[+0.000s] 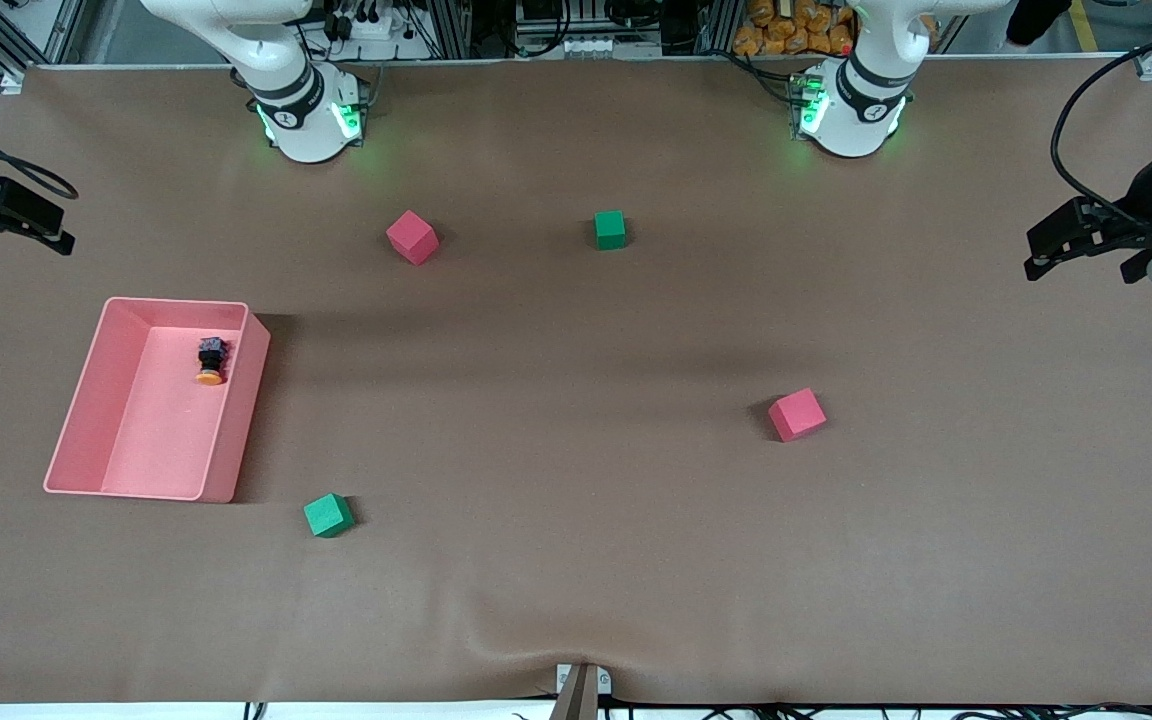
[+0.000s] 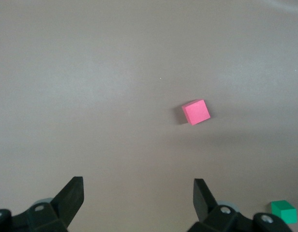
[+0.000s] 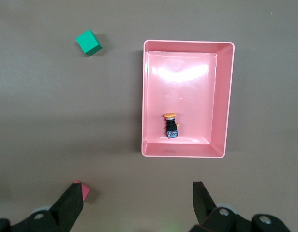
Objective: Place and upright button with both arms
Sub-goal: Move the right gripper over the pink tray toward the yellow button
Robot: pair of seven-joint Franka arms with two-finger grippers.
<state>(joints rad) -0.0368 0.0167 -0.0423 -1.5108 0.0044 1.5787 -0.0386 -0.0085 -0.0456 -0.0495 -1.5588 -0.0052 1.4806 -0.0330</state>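
A small push-button (image 1: 211, 361) lies on its side inside a pink tray (image 1: 86, 400) at the right arm's end of the desk, tucked into the tray's corner nearest the robots' bases. Its orange cap points toward the front camera and its black body toward the bases, so its long axis runs along the tray's longer walls, with one of those walls just beside it.

The right pincer (image 1: 1, 215) hangs at that same end of the desk, off past the tray's edge, and its wrist view looks down on tray and button. Its jaws stand released and hold nothing. The left pincer (image 1: 1086, 240) waits well apart at the left arm's end of the desk, likewise released and empty, looking down on a red cube (image 2: 196, 111) on bare brown cloth.

The right arm is plainly the nearer of the two, and the first reach looks to be its own. The close wall may crowd a finger, so a grip across the black body seems the safer bet. The button has not yet been lifted or stood up.
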